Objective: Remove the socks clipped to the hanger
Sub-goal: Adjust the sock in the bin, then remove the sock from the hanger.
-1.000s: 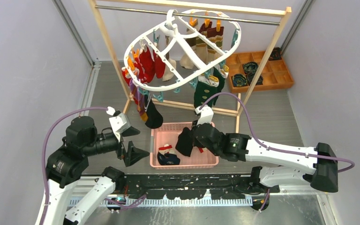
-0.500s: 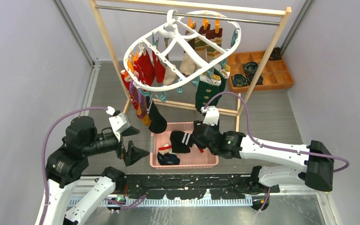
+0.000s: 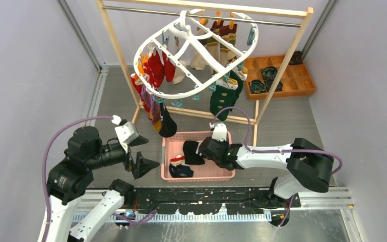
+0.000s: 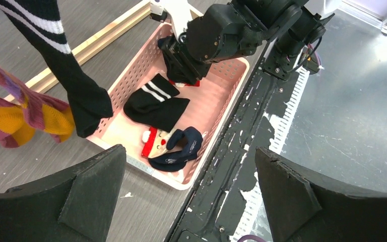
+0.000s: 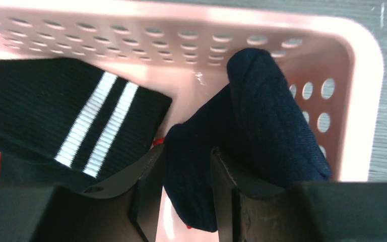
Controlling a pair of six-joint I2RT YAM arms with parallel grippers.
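The white oval hanger [image 3: 202, 50] hangs from the rack rail with several socks clipped on it: red ones [image 3: 156, 68], a dark green one [image 3: 221, 98] and a black striped one [image 3: 167, 126] that also shows in the left wrist view [image 4: 75, 85]. My right gripper [image 3: 207, 150] is low inside the pink basket [image 3: 169, 146]; its jaws [image 5: 186, 196] are closed on a dark navy sock [image 5: 262, 116]. A black sock with two white stripes [image 5: 70, 116] lies in the basket beside it [image 4: 156, 103]. My left gripper [image 3: 141, 151] is open and empty, left of the basket [image 4: 191, 201].
A navy sock and a red-and-white sock [image 4: 174, 148] lie at the basket's near end. The light wooden rack [image 3: 116, 55] stands behind the basket. An orange compartment tray [image 3: 282, 75] sits at the back right. The black base plate [image 3: 206, 194] runs along the near edge.
My right gripper has come down and left into the basket. The black striped sock that hung from it now lies in the basket. The hanger has swung a little. The left arm has not moved.
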